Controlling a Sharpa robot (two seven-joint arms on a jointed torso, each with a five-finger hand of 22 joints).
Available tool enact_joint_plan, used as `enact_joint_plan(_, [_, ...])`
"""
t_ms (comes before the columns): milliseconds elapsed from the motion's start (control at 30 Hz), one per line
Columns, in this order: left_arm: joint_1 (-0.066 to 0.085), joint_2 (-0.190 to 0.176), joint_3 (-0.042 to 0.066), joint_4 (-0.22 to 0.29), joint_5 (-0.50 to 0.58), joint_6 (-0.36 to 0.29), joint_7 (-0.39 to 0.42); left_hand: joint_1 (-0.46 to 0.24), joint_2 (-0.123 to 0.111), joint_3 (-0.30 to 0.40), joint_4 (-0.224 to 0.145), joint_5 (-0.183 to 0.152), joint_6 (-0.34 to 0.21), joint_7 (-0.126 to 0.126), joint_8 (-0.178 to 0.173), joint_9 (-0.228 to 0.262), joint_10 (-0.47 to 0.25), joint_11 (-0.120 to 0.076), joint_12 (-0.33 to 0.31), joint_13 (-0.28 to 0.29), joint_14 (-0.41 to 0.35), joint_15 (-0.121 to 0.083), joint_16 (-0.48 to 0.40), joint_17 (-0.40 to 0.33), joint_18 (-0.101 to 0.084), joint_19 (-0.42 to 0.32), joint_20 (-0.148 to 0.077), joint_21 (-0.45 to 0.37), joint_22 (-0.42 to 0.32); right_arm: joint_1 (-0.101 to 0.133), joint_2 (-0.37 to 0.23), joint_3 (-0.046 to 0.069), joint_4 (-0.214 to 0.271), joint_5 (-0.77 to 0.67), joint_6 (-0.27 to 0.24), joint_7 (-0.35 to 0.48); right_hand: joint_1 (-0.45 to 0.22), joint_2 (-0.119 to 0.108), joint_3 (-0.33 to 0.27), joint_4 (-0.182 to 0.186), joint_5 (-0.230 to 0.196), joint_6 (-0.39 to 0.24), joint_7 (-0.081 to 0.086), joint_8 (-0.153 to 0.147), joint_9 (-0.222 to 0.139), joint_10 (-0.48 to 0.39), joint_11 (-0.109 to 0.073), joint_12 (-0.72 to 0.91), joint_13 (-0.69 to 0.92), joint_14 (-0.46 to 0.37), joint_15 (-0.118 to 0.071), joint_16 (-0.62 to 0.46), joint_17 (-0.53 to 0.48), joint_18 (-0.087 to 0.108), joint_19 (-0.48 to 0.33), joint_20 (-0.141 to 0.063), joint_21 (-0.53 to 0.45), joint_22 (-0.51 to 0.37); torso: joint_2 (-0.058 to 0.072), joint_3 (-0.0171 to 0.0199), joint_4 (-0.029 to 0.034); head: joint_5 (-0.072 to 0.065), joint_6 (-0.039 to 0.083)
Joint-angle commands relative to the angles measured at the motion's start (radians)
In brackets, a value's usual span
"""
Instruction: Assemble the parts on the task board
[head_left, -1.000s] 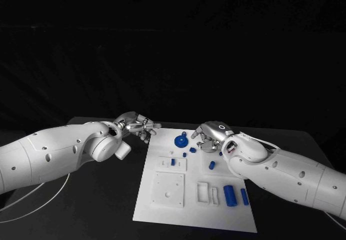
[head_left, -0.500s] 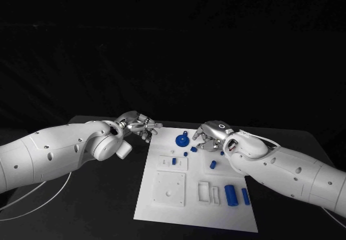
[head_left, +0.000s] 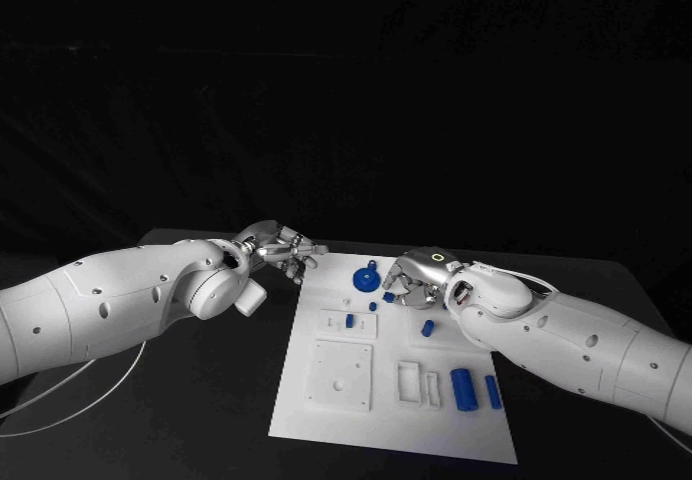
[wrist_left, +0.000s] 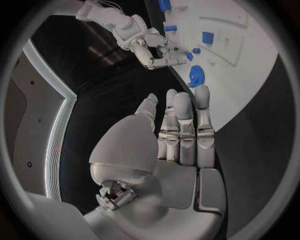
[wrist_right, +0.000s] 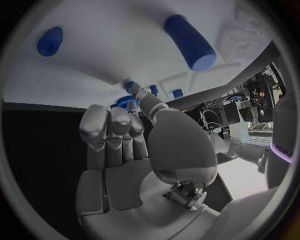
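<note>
Right hand (head_left: 415, 278): over far end of board (head_left: 332, 425), fingers curled, tips just beside small blue peg (head_left: 388, 297); grip unclear.
Left hand (head_left: 281, 250): off board, fingers straight, side by side, empty.
Nearer: right.

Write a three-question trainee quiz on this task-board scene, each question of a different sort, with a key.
1. True or false: the left hand rests on the task board.
2. Which hand is over the board's far end, beside the blue gear? A) left B) right C) neither
3. Fill in: the two blue cylinders lie at the board's near ____ corner, seen from the head view.

Key: 1 false, it sits over the black table off the board's far left corner; 2 B; 3 right.
</note>
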Motion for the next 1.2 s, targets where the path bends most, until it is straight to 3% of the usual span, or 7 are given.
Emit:
enact_joint_plan(33, [0.0, 0.003, 0.001, 0.001, -0.003, 0.014, 0.007, 0.009, -0.002, 0.001, -0.006, -0.003, -0.004, -0.001, -0.002, 0.001, -0.003, 0.004, -0.003, -0.001, -0.005, -0.001, 0.004, 0.001, 0.008, 0.008, 0.002, -0.006, 0.015, 0.001, 0.004, -0.002, -0.002, -0.036, 0.035, 0.023, 0.001, -0.003, 0.012, -0.003, -0.003, -0.008, -0.005, -0.001, -0.001, 0.005, -0.002, -0.006, -0.002, 0.001, 0.003, 0.004, 0.002, -0.012, 0.046, 0.005, 0.002, 0.123, -0.001, -0.0001, -0.0005, 0.001, 0.0])
enact_joint_plan(600, [0.0, 0.003, 0.001, -0.001, -0.003, 0.014, 0.004, 0.008, 0.0, -0.002, -0.004, -0.006, -0.007, 0.0, -0.002, 0.002, -0.003, 0.005, -0.003, -0.001, -0.004, -0.001, 0.005, 0.001, 0.008, 0.01, 0.001, -0.006, 0.016, 0.001, 0.008, -0.008, -0.005, -0.058, 0.097, 0.002, -0.016, -0.005, 0.095, -0.012, -0.002, -0.03, -0.012, -0.001, -0.001, 0.0, -0.007, -0.006, -0.002, 0.001, 0.0, 0.004, 0.004, -0.011, 0.044, 0.003, 0.001, 0.122, -0.002, 0.0005, -0.0009, 0.002, -0.006])
enact_joint_plan(867, [0.0, 0.003, 0.001, -0.001, -0.003, 0.013, 0.002, 0.005, 0.002, -0.003, 0.0, -0.006, -0.009, 0.0, -0.002, 0.002, -0.004, 0.005, -0.002, -0.001, -0.004, -0.001, 0.006, 0.001, 0.008, 0.01, 0.002, -0.006, 0.016, 0.001, 0.011, -0.012, -0.009, -0.061, 0.12, -0.005, -0.034, -0.001, 0.14, -0.017, -0.001, -0.03, -0.008, -0.001, -0.001, -0.008, -0.005, 0.001, 0.0, -0.001, 0.002, 0.005, 0.004, -0.008, 0.042, 0.005, 0.0, 0.122, -0.001, 0.0009, -0.0001, 0.002, -0.008])
enact_joint_plan(1200, [0.0, 0.002, 0.001, -0.001, -0.003, 0.012, -0.001, 0.004, 0.002, -0.003, 0.003, -0.006, -0.01, 0.001, -0.002, 0.002, -0.004, 0.006, -0.002, -0.001, -0.004, -0.001, 0.006, 0.001, 0.008, 0.011, 0.002, -0.007, 0.016, 0.001, 0.013, -0.014, -0.01, -0.062, 0.083, -0.008, -0.051, 0.001, 0.18, -0.017, 0.02, 0.014, 0.012, -0.001, 0.0, -0.013, 0.009, 0.011, -0.004, -0.001, 0.01, 0.011, 0.003, 0.0, 0.042, 0.014, 0.004, 0.122, -0.001, 0.0008, -0.0006, 0.004, -0.01])
